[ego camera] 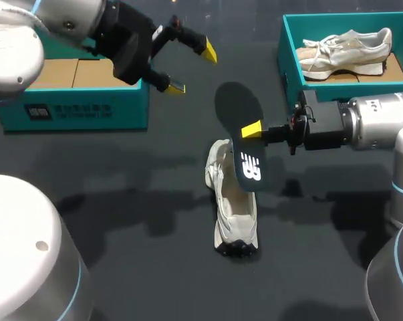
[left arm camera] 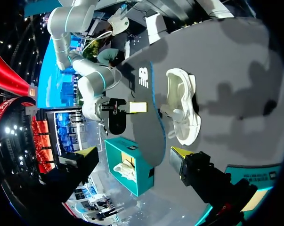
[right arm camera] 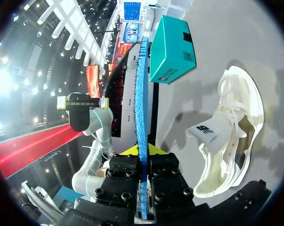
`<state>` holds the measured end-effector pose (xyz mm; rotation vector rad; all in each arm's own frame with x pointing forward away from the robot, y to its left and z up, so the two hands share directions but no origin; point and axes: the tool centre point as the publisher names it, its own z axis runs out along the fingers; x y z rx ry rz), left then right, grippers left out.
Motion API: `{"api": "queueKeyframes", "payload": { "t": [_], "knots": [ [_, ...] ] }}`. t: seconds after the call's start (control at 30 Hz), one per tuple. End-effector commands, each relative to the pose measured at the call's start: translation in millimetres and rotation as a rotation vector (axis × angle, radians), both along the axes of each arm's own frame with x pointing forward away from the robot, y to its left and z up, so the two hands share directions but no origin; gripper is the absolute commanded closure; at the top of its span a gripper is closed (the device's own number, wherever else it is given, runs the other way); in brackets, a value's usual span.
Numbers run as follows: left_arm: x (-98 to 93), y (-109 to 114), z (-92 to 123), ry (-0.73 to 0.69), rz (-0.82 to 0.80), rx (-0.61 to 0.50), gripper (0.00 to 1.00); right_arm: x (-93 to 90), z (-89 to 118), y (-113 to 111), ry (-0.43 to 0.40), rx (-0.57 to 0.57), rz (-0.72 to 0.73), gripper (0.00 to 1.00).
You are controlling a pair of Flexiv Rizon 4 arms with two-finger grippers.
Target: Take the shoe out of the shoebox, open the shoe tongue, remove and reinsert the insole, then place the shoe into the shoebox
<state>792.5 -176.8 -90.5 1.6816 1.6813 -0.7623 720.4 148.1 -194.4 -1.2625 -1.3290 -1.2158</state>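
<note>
A white shoe [ego camera: 233,207] lies on the dark table, its tongue pulled up. My right gripper [ego camera: 253,130] is shut on the dark insole [ego camera: 243,137], which it holds about flat just above the shoe. In the right wrist view the insole's blue edge [right arm camera: 141,108] stands between the shut fingers of that gripper [right arm camera: 142,150], with the shoe [right arm camera: 231,141] beside it. My left gripper [ego camera: 193,69] hangs open and empty at the back left, above the table. The left wrist view looks past this gripper [left arm camera: 134,153] at the insole [left arm camera: 144,108] and the shoe [left arm camera: 182,110].
A teal shoebox [ego camera: 288,67] at the back right holds a second white shoe [ego camera: 348,50]. Another teal box [ego camera: 74,100] with brown cardboard inside stands at the back left, under my left arm.
</note>
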Motion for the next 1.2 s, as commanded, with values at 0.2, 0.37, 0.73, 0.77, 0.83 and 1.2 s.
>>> {"api": "queueKeyframes", "payload": {
  "t": [0.2,0.37,0.73,0.77,0.83,1.2],
  "knots": [
    [35.9,-46,16,0.1,0.007,0.48,0.0,-1.1,0,1,0.0,-0.002,-0.002,1.0],
    [36.3,-64,9,0.124,0.001,0.584,0.0,-1.1,0,1,0.0,-0.002,-0.002,1.0],
    [40.3,-86,18,0.111,-0.034,0.756,0.0,-1.1,0,1,0.0,-0.002,-0.002,1.0],
    [40.7,-87,18,0.116,-0.032,0.771,0.0,-1.1,0,1,0.0,-0.002,-0.002,1.0],
    [40.8,-89,18,0.122,-0.035,0.795,0.0,-1.1,0,1,0.0,-0.002,-0.002,1.0],
    [35.9,-90,11,0.118,0.011,0.841,0.0,-1.1,0,1,0.0,-0.002,-0.002,1.0]
  ]
}}
